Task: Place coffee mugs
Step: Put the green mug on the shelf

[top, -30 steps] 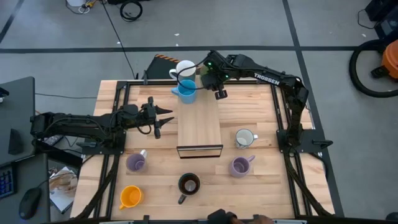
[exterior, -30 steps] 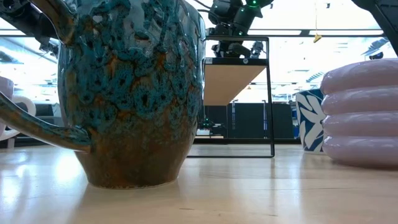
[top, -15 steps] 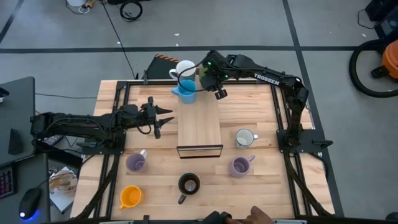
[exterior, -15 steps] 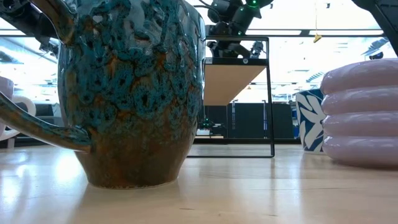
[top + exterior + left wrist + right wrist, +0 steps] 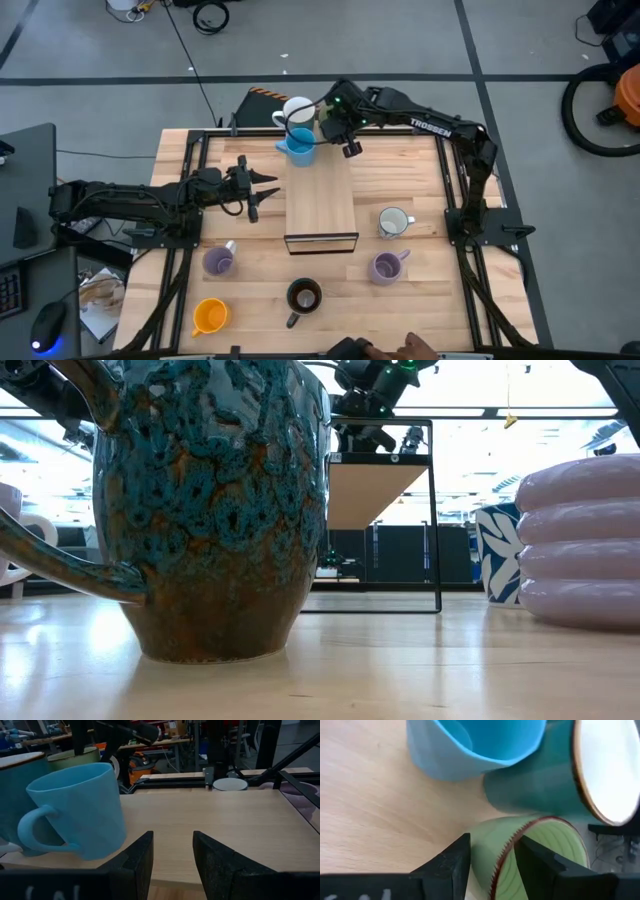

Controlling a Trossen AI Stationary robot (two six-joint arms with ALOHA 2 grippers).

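Note:
Three mugs stand together at the far end of the raised wooden board point(image 5: 322, 195): a light blue mug point(image 5: 298, 148) point(image 5: 80, 810), a mug that is white inside point(image 5: 297, 108) point(image 5: 600, 765), and a green mug point(image 5: 530, 845) that my right arm hides in the high view. My right gripper point(image 5: 492, 862) point(image 5: 385, 438) is open above the green mug, its fingers on either side of the mug's wall. My left gripper point(image 5: 262, 193) point(image 5: 172, 855) waits open at the board's left side. My right gripper comes from above at the green mug's rim point(image 5: 506, 851), one finger over the inside and one outside. The gap between the fingers is much wider than the wall. I cannot tell whether either finger touches it.
On the table stand a patterned white mug point(image 5: 395, 221), two lilac mugs point(image 5: 218, 262) point(image 5: 386, 267), a dark mug point(image 5: 303, 296) point(image 5: 210, 510) and an orange mug point(image 5: 209, 316). A person's hand point(image 5: 420, 348) shows at the near edge. Black frame rails run along the table's sides.
My right gripper has edged slightly up and toward the table's far edge, away from the board; the mugs have stayed where they were.

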